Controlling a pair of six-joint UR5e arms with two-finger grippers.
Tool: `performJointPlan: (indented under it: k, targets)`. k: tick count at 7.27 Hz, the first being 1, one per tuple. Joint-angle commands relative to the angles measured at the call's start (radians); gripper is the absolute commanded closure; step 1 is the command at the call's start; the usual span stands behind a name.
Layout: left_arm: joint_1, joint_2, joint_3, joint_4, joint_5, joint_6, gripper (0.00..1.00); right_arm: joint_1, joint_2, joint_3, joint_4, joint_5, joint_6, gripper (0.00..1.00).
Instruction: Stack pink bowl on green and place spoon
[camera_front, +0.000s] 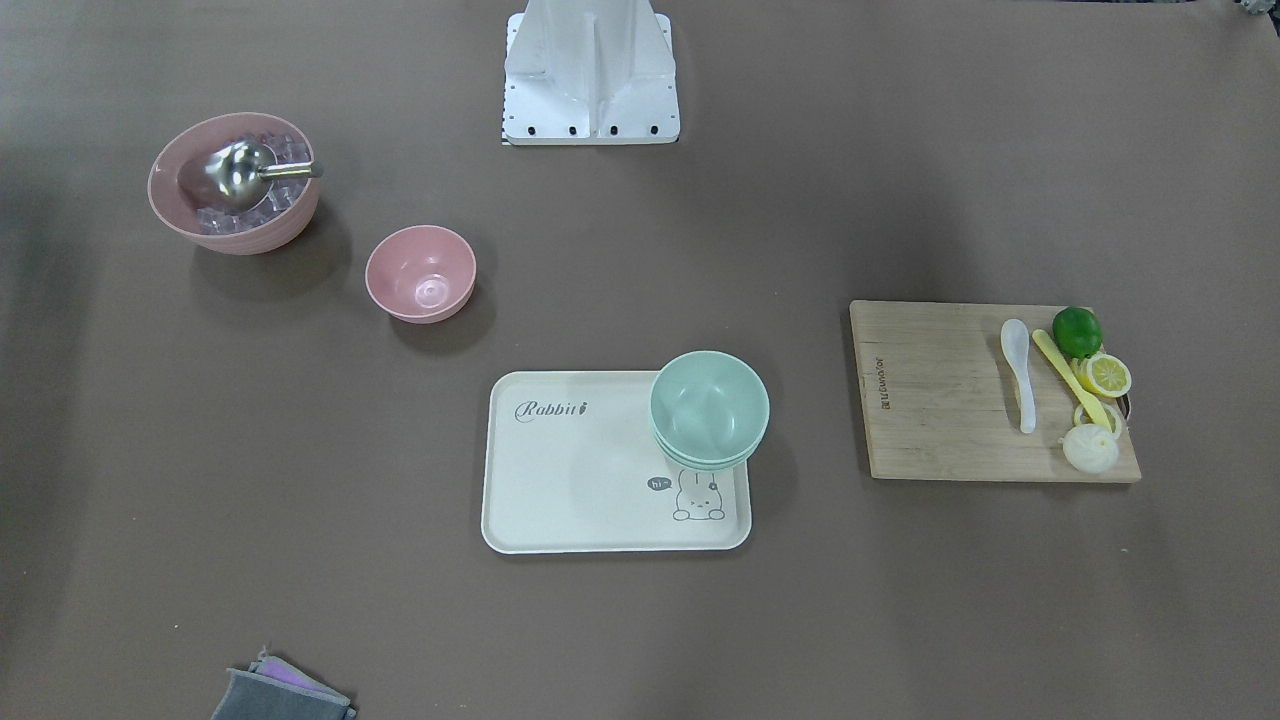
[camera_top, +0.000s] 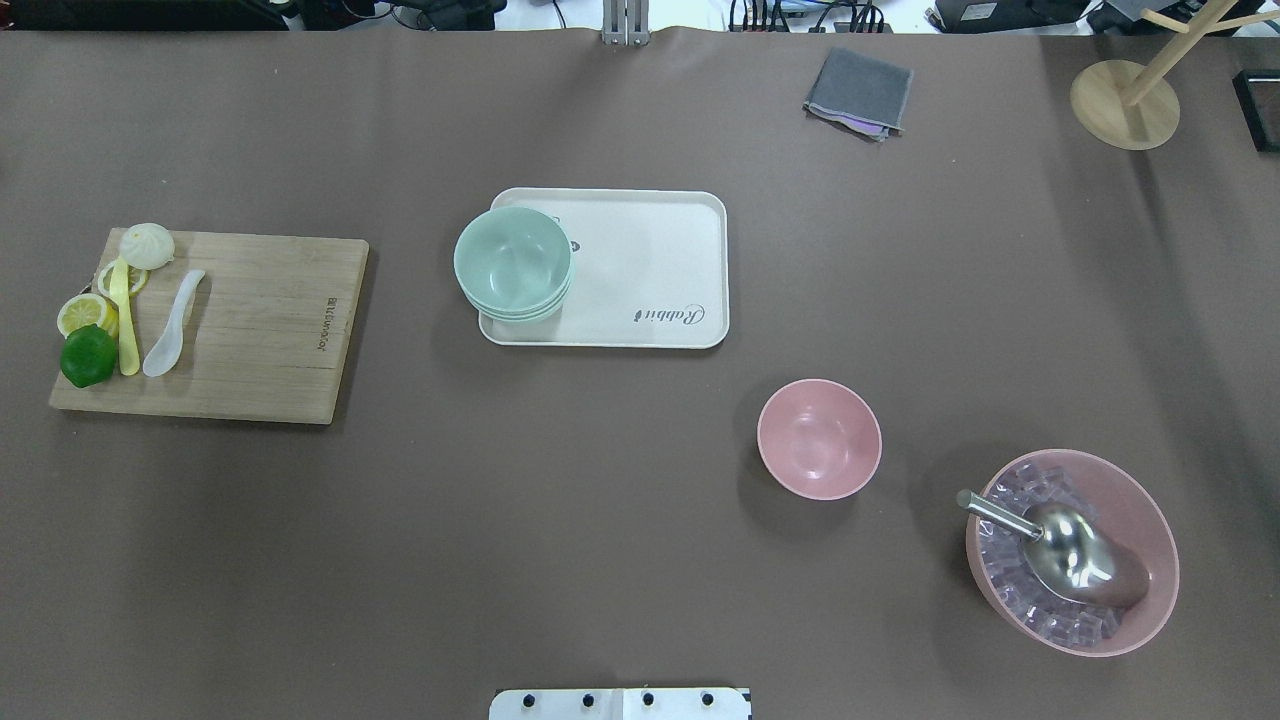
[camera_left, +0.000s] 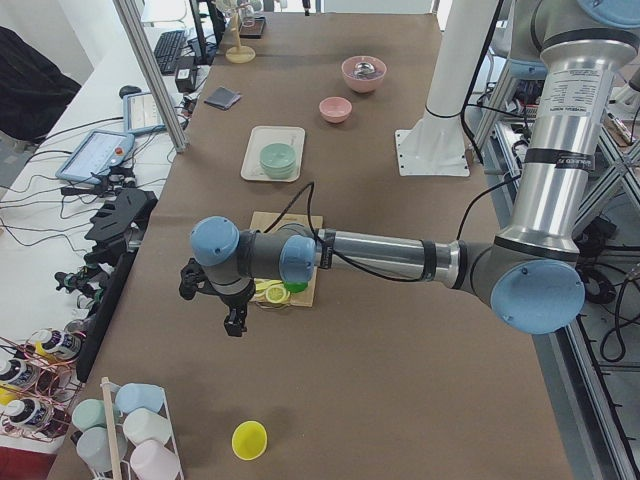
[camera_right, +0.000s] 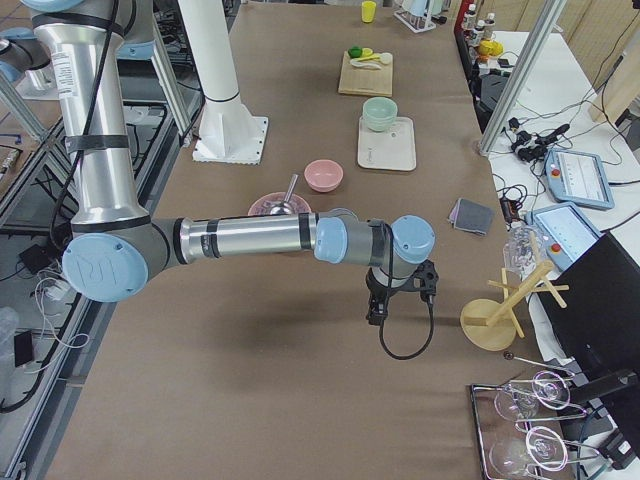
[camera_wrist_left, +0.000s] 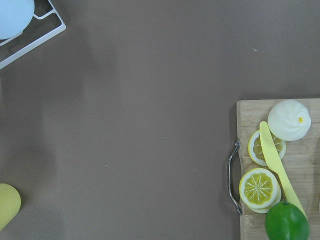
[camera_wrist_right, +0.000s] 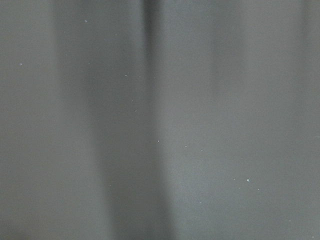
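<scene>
The small pink bowl (camera_front: 420, 273) (camera_top: 818, 438) stands upright and empty on the brown table. The stack of mint-green bowls (camera_front: 709, 408) (camera_top: 513, 262) sits on a corner of the cream tray (camera_front: 560, 480) (camera_top: 660, 240). The milky-white spoon (camera_front: 1020, 370) (camera_top: 172, 325) lies on the wooden cutting board (camera_front: 940, 400) (camera_top: 260, 340). My left gripper (camera_left: 232, 320) hangs over the table end beyond the board. My right gripper (camera_right: 375, 312) hangs over the opposite end, past the ribbed bowl. Both show only in the side views, so I cannot tell whether they are open or shut.
A large ribbed pink bowl (camera_top: 1160, 560) holds ice cubes and a metal scoop (camera_top: 1070, 550). A lime (camera_top: 88, 355), lemon slices, a bun and a yellow utensil (camera_top: 125, 325) share the board. A grey cloth (camera_top: 858, 92) and a wooden stand (camera_top: 1125, 100) sit at the far edge.
</scene>
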Motion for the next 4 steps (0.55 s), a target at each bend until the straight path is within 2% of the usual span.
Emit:
performJointPlan:
  k: [1, 4]
  targets:
    - [-0.001, 0.02, -0.014, -0.001, 0.0, 0.003, 0.01, 0.001, 0.0, 0.002, -0.001, 0.0, 0.0, 0.0]
    - [0.0, 0.024, -0.016, -0.001, 0.0, 0.0, 0.01, 0.001, 0.0, 0.0, -0.001, 0.003, 0.0, 0.0]
